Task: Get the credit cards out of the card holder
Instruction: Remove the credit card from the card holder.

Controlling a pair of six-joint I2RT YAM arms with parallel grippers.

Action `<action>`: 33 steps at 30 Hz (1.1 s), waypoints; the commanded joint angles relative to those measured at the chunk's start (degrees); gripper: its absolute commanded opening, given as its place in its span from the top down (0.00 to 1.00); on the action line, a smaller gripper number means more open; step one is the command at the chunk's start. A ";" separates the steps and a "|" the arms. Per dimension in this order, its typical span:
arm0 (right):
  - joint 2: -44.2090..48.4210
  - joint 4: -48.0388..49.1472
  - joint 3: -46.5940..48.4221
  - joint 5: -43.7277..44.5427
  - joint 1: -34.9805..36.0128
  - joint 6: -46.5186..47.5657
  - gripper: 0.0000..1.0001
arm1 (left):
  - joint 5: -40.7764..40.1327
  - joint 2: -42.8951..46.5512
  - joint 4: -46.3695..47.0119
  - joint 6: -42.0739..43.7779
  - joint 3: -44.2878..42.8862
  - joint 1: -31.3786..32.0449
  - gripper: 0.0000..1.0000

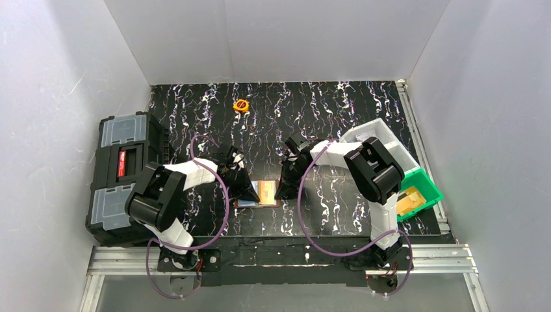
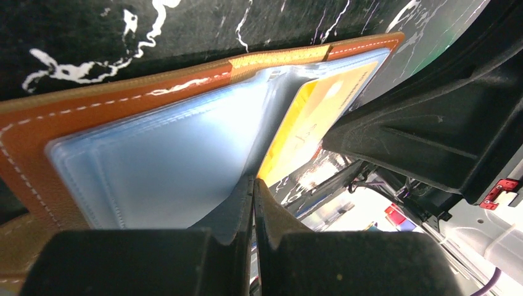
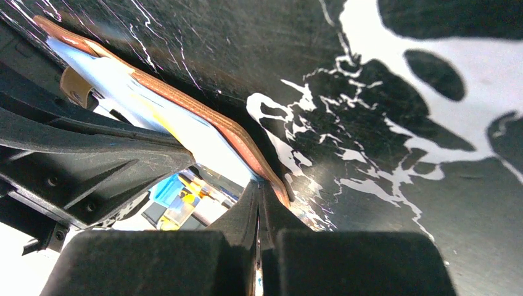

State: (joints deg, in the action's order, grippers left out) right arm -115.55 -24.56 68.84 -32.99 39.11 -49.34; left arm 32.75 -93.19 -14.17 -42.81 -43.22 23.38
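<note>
The brown leather card holder (image 1: 263,194) lies open on the black marbled table between my two grippers. In the left wrist view its leather leaf (image 2: 92,108) carries pale blue clear pockets (image 2: 166,160), and an orange-tan credit card (image 2: 308,123) sits in the far pocket. My left gripper (image 2: 253,180) is shut, its tips resting on the pockets near the fold. My right gripper (image 3: 260,184) is shut, its tips touching the holder's edge (image 3: 203,120) at a pale blue pocket corner. Whether either one pinches anything is unclear.
A black toolbox with grey lids (image 1: 120,175) stands at the left edge. A green bin (image 1: 419,195) and a white bin (image 1: 380,140) stand at the right. A small round orange object (image 1: 241,104) lies at the back middle.
</note>
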 commanded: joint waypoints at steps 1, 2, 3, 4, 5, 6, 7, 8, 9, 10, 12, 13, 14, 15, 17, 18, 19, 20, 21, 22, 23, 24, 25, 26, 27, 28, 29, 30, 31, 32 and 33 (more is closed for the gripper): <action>-6.04 -1.34 -3.46 13.04 -1.14 0.05 0.99 | -3.46 2.46 -3.90 2.46 -1.16 -1.09 1.00; -6.13 -1.41 -3.41 13.04 -1.14 0.04 0.99 | -3.55 2.48 -4.11 2.63 -1.13 -1.25 1.00; -6.18 -1.44 -3.32 13.04 -1.17 0.10 0.99 | -3.57 2.62 -4.24 2.90 -1.17 -1.37 1.00; -6.26 -1.52 -3.21 13.03 -1.15 0.20 0.99 | -3.57 2.72 -4.34 3.03 -1.24 -1.44 1.00; -6.27 -1.50 -3.19 13.04 -1.14 0.19 0.99 | -3.55 2.93 -4.37 3.18 -1.25 -1.49 1.00; -6.27 -1.52 -3.18 13.04 -1.14 0.21 0.99 | -3.57 3.00 -4.63 3.28 -1.25 -1.57 1.00; -6.32 -1.54 -3.20 12.99 -1.14 0.16 0.99 | -3.65 3.24 -4.85 3.52 -1.28 -1.64 1.00; -6.34 -1.54 -3.23 13.04 -1.14 0.17 0.99 | -3.66 3.55 -4.95 3.73 -1.28 -1.74 1.00; -6.34 -1.47 -3.27 13.01 -1.14 0.15 0.99 | -3.77 3.74 -5.10 3.92 -1.24 -1.82 1.00; -6.41 -1.42 -3.27 13.04 -1.16 0.15 0.99 | -3.97 3.98 -5.34 4.04 -1.24 -1.91 1.00; -6.44 -1.41 -3.27 13.02 -1.15 0.13 0.99 | -4.17 4.28 -5.78 4.43 -1.16 -2.18 1.00; -6.51 -1.43 -3.27 13.02 -1.19 0.13 0.99 | -4.23 4.40 -6.00 4.56 -1.07 -2.27 1.00; -6.53 -1.46 -3.20 12.99 -1.19 0.15 0.99 | -4.43 4.53 -6.11 4.67 -1.00 -2.51 1.00; -6.51 -1.38 -3.19 13.04 -1.23 0.21 0.99 | -4.40 4.73 -6.20 4.84 -0.81 -2.60 1.00; -6.48 -1.36 -3.29 12.99 -1.19 0.13 0.99 | -4.46 4.95 -6.38 5.07 -0.65 -2.84 1.00; -6.44 -1.29 -3.32 13.08 -1.20 0.12 0.99 | -4.52 5.09 -6.62 5.19 -0.57 -2.90 1.00; -6.40 -1.33 -3.35 13.08 -1.18 0.12 0.99 | -4.72 5.14 -6.84 5.32 -0.55 -3.02 1.00; -6.44 -1.29 -3.36 13.12 -1.17 0.12 0.99 | -4.83 5.36 -7.05 5.39 -0.43 -3.14 1.00; -6.44 -1.31 -3.36 13.13 -1.16 0.18 0.99 | -4.97 5.68 -7.31 5.54 -0.31 -3.32 1.00; -6.30 -1.28 -3.44 13.21 -1.28 0.17 0.99 | -5.11 6.02 -7.65 5.74 -0.22 -3.47 1.00; -6.35 -1.25 -3.45 13.26 -1.24 0.13 0.99 | -5.27 6.22 -7.97 5.86 -0.18 -3.65 1.00; -6.27 -1.21 -3.45 13.34 -1.23 0.08 0.99 | -5.44 6.51 -8.38 6.02 -0.19 -3.83 1.00; -6.19 -1.24 -3.45 13.43 -1.23 0.04 0.99 | -5.62 6.79 -8.86 6.24 -0.18 -3.96 1.00; -6.13 -1.25 -3.46 13.48 -1.23 0.06 0.99 | -5.93 7.10 -9.44 6.51 -0.17 -4.05 1.00; -6.05 -1.26 -3.47 13.52 -1.23 0.04 0.99 | -6.33 7.39 -10.04 6.80 -0.19 -4.24 1.00; -5.97 -1.30 -3.45 13.61 -1.25 0.04 0.99 | -6.57 7.72 -10.34 7.00 -0.18 -4.28 1.00; -5.80 -1.33 -3.46 13.77 -1.24 0.07 0.99 | -6.56 7.86 -10.61 7.22 -0.18 -4.46 1.00; -5.63 -1.33 -3.45 13.97 -1.23 0.09 0.99 | -6.52 8.09 -10.87 7.33 -0.19 -4.50 1.00; -5.51 -1.44 -3.40 14.07 -1.23 0.23 0.99 | -6.37 8.21 -11.06 7.44 -0.20 -4.57 1.00; -5.30 -1.57 -3.30 14.24 -1.25 0.36 0.99 | -6.35 8.34 -11.32 7.59 -0.24 -4.69 1.00; -5.16 -1.69 -3.20 14.39 -1.23 0.43 0.99 | -6.38 8.52 -11.65 7.57 -0.22 -4.74 1.00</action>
State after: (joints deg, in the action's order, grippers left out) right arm -115.50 -24.47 68.84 -32.99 39.11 -49.30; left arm 27.27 -87.13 -22.52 -36.75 -43.66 19.20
